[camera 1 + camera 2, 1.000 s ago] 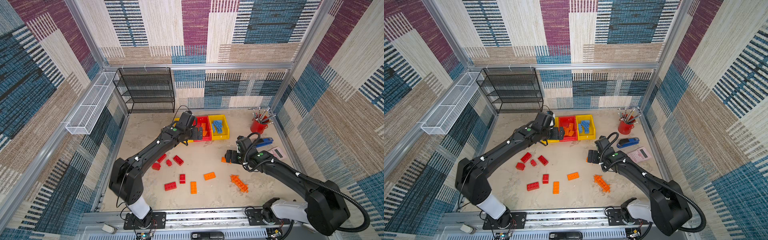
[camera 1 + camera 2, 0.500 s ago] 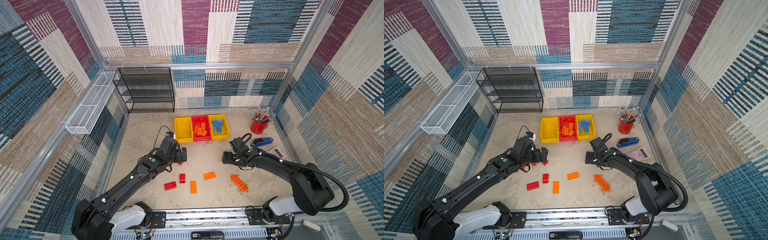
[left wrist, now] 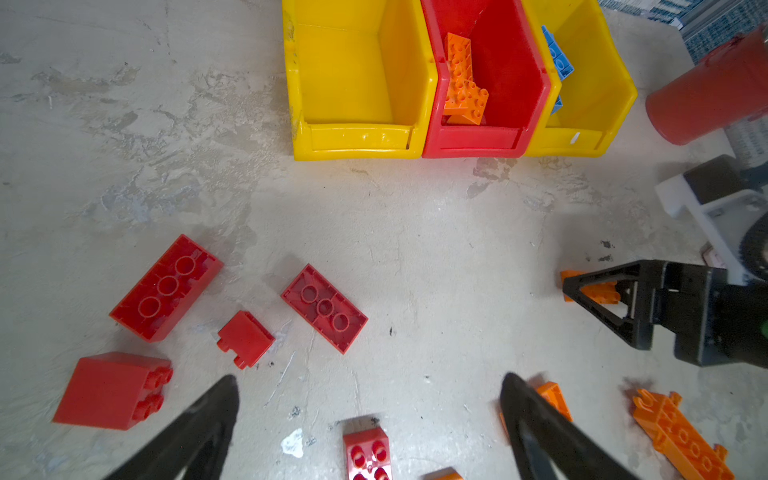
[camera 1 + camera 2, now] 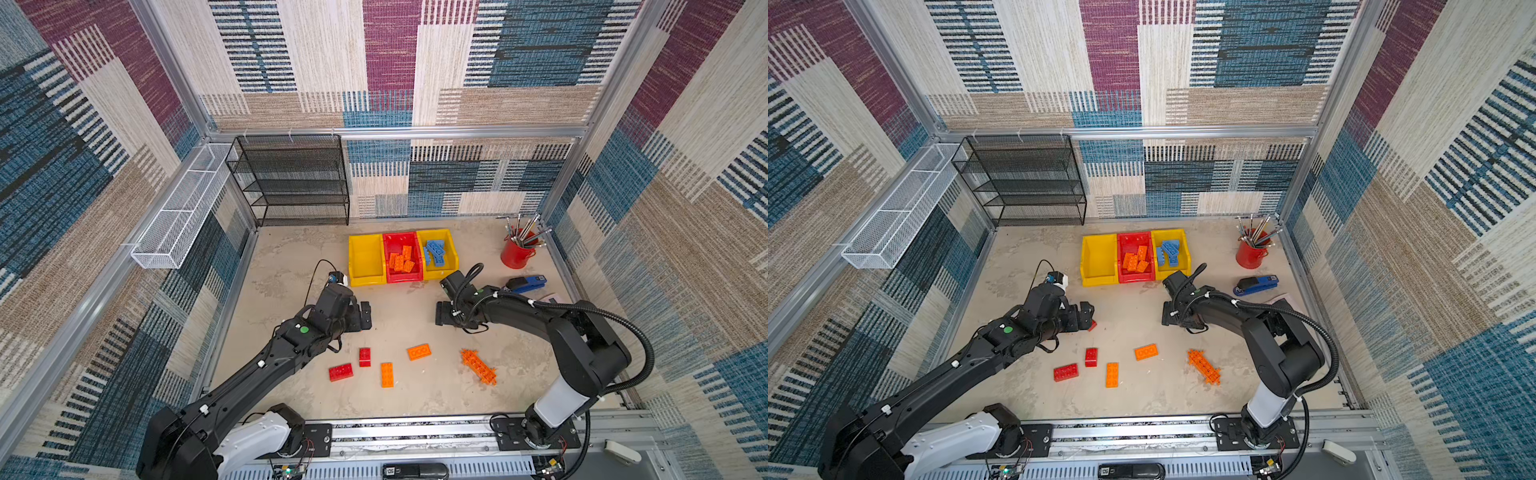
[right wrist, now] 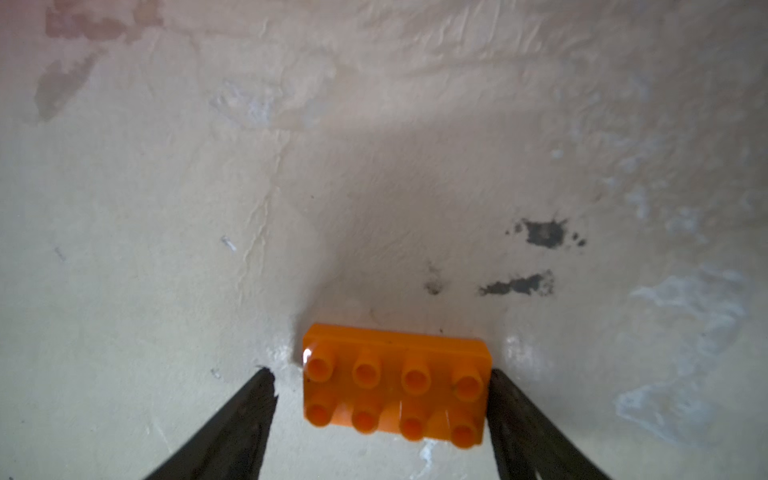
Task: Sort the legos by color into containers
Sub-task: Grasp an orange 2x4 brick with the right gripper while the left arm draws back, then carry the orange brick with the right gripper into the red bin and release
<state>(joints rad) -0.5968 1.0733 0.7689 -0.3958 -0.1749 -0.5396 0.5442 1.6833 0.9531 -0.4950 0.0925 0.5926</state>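
Note:
My right gripper [image 5: 380,374] sits low on the floor, open around an orange lego [image 5: 395,386]. One finger touches the brick's end; the other stands a small gap off. In both top views it [image 4: 441,315] is in front of the containers. My left gripper [image 3: 370,379] hangs wide open and empty, with a red lego [image 3: 368,455] on the floor between its fingers and several red legos [image 3: 166,286] just ahead. The left yellow container [image 4: 368,279] is empty, the red container [image 4: 405,277] holds orange legos, and the right yellow container [image 4: 453,257] holds blue ones.
Loose near the front lie two red bricks [image 4: 340,372], two orange bricks [image 4: 387,374] and a spiky orange piece [image 4: 478,366]. A red cup of tools [image 4: 515,253] and a blue stapler [image 4: 525,283] stand at the right. A black wire shelf [image 4: 295,183] is at the back left.
My left arm has drawn back from the containers to the red bricks at mid-left. The right gripper's jaws have narrowed around the orange brick.

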